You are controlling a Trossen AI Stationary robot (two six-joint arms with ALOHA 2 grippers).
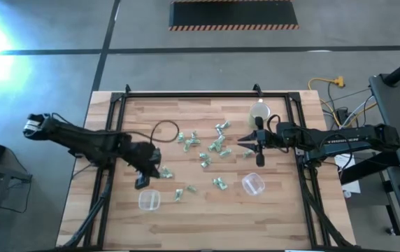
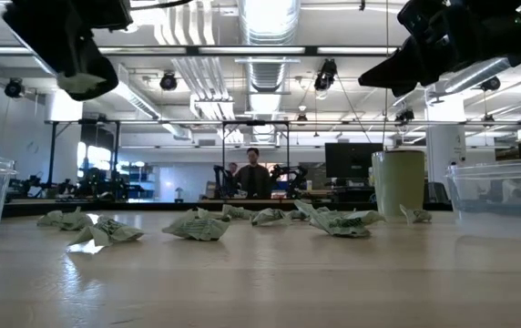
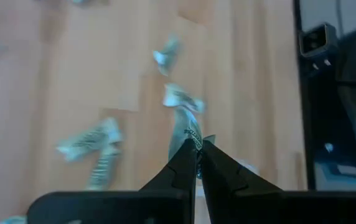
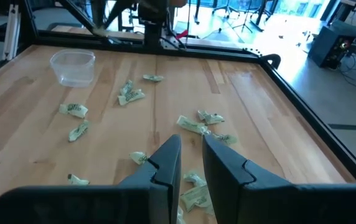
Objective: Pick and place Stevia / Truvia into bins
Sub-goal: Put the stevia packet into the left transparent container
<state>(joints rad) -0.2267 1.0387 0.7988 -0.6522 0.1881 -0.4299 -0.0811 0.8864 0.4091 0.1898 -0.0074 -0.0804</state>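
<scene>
My left gripper (image 3: 196, 149) is pinched tight on one sachet (image 3: 187, 121), long axis running straight out from my fingertips, above the desk near its left edge. My right gripper (image 4: 190, 155) hangs slightly parted, empty, over sachets mid-desk.

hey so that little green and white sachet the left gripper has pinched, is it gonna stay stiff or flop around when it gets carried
Probably floppy: the sachet hangs twisted from the shut left gripper, and the loose sachets on the table lie crumpled, not flat. It looks light, since a fingertip pinch holds it. Held only by one end, it may swing or slip, so a gentle carry to the bin seems wise.
</scene>
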